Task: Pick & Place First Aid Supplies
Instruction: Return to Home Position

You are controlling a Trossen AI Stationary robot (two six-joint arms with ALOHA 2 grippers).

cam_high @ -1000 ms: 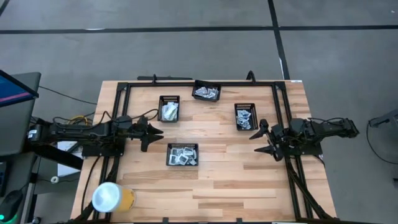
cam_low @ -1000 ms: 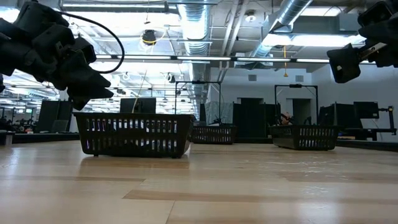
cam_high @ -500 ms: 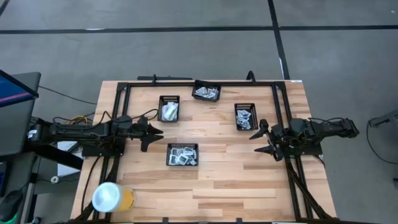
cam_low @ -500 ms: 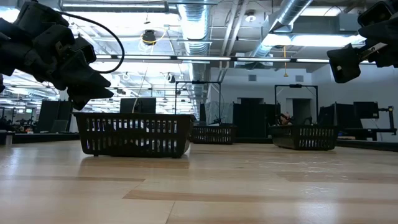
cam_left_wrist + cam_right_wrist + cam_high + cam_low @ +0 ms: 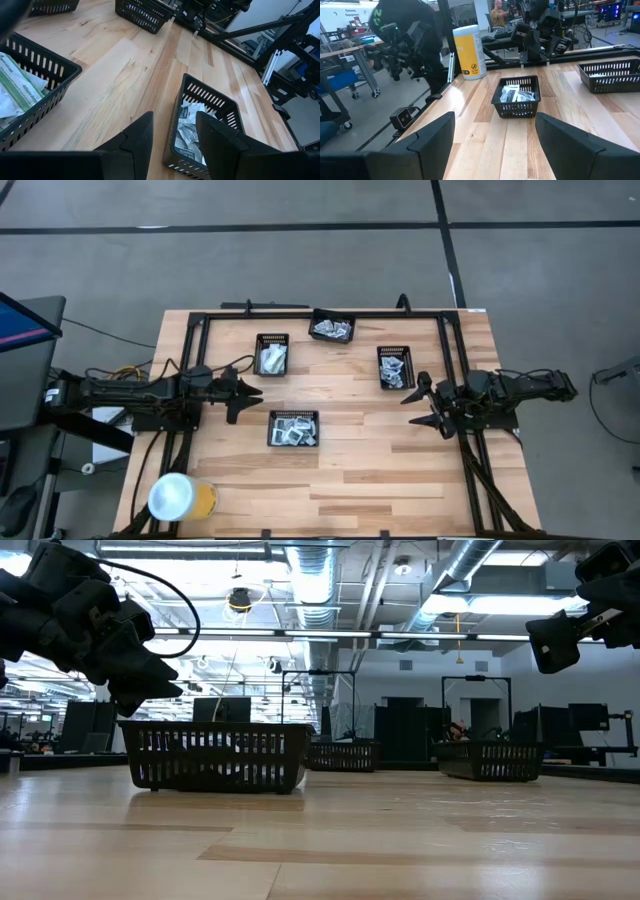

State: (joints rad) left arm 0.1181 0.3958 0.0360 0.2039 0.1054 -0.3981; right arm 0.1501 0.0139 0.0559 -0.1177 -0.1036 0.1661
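The left arm (image 5: 150,392) stretches in flat from the left side, wrist level, with the left gripper (image 5: 248,402) pointing inward toward the other arm. Its two dark fingers (image 5: 137,142) stand apart with a clear gap between them and hold nothing. Opposite, the right arm (image 5: 520,390) lies the same way, reaching in from the right side, and the right gripper (image 5: 424,404) faces back across. Its fingers are spread wide, empty too. Both grippers hang raised in the air, well apart from each other.
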